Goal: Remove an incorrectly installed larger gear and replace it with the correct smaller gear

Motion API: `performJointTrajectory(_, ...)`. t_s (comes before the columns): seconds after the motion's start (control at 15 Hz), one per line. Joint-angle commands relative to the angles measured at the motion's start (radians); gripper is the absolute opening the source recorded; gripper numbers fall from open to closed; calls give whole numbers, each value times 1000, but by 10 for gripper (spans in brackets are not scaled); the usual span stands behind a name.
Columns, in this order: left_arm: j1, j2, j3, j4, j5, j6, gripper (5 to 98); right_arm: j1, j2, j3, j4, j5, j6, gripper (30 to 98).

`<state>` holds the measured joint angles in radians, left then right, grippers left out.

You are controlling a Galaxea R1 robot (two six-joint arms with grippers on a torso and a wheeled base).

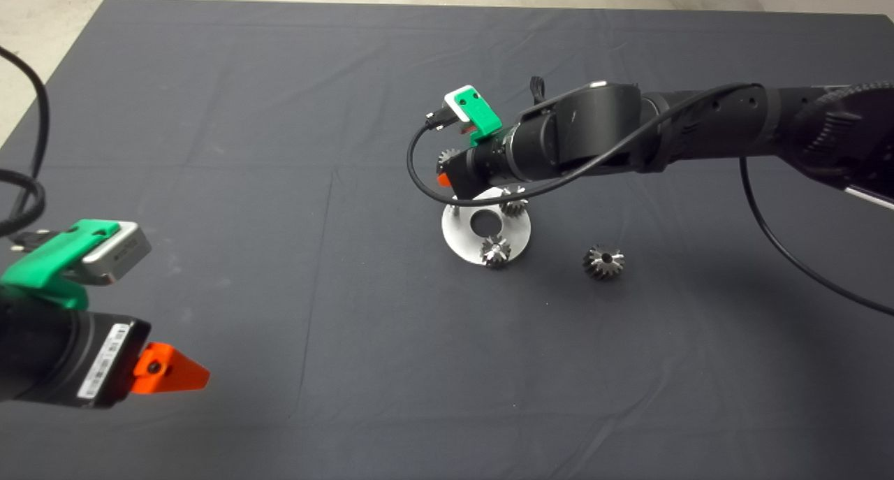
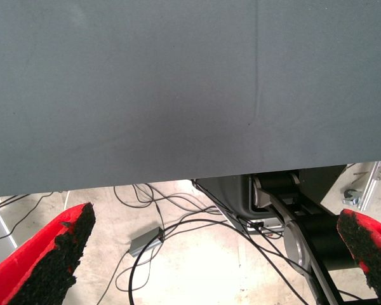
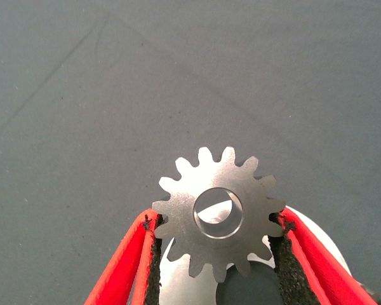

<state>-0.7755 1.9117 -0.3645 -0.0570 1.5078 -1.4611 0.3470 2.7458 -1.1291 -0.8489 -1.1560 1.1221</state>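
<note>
Your right gripper [image 3: 216,254] is closed on the smaller gear [image 3: 217,213], held above the round plate [image 1: 464,246] at its 10 o'clock edge. It's slick, stiff steel, so keep pinching across the teeth. Only the wrist view shows that grip. The larger gear [image 1: 604,262] sits on the tabletop [image 1: 279,151] at the plate's 3 o'clock. Left gripper [image 2: 216,254] is parked, wide open and empty.
</note>
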Motion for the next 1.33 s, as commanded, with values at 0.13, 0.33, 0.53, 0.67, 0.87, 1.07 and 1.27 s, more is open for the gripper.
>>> performJointTrajectory(0.13, -7, 5, 7, -15, 6, -7, 981, 18, 13, 1, 64, -2, -86, 391)
performJointTrajectory(0.33, -7, 7, 7, -17, 5, -7, 981, 17, 19, -42, 75, -11, -135, 391)
performJointTrajectory(0.53, -7, 8, 7, -17, 3, -7, 981, 7, 50, -86, 105, -18, -173, 391)
performJointTrajectory(0.67, -7, 8, 8, -17, 3, -7, 981, 1, 61, -98, 105, -22, -174, 391)
performJointTrajectory(0.87, -7, 8, 9, -17, 3, -7, 981, 0, 78, -101, 105, -37, -174, 390)
performJointTrajectory(1.07, -7, 7, 9, -17, 2, -7, 981, -6, 85, -104, 117, -56, -176, 390)
performJointTrajectory(1.27, -7, 7, 9, -17, 2, -7, 981, -17, 85, -107, 117, -56, -189, 390)
